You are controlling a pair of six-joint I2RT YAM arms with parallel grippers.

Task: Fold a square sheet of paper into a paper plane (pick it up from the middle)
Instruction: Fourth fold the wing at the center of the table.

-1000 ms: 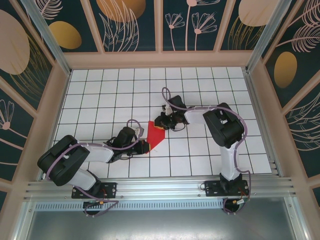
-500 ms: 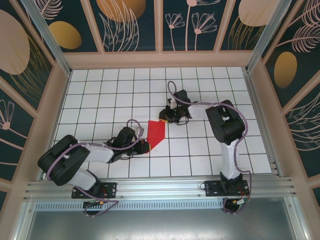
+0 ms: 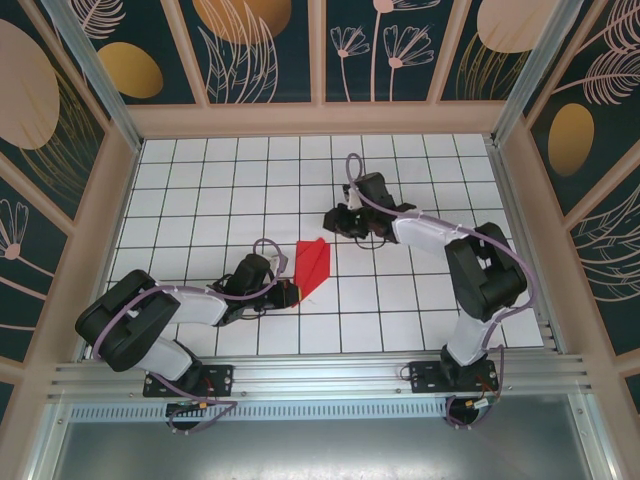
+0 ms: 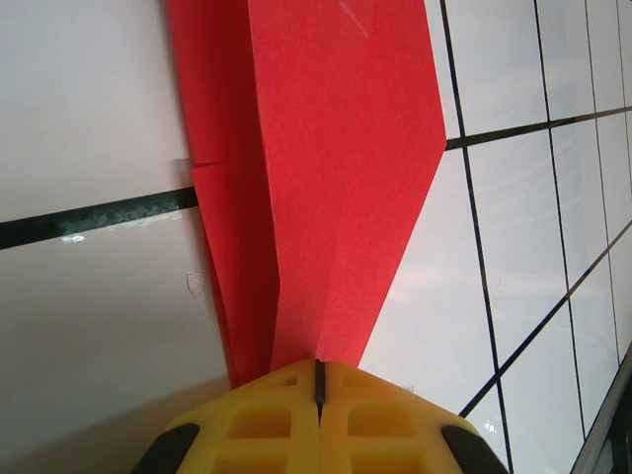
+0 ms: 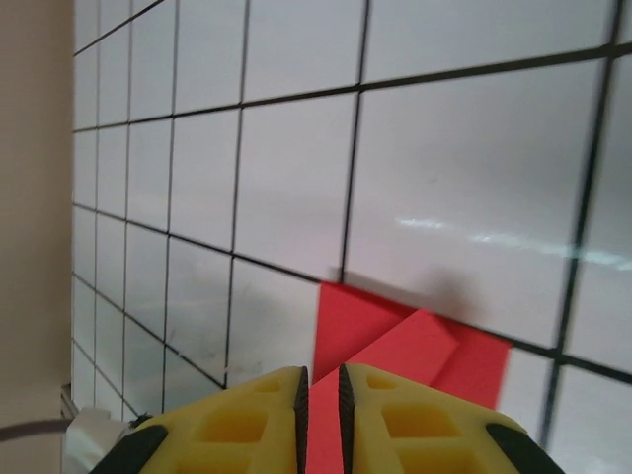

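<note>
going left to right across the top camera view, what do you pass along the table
left arm → left gripper, pinching the near tip of the paper → folded red paper → right gripper, just beyond the paper's far end → right arm

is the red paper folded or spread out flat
Folded: the red paper shows overlapping layers and creases, narrowing toward the shut left gripper pinching its end.
</note>
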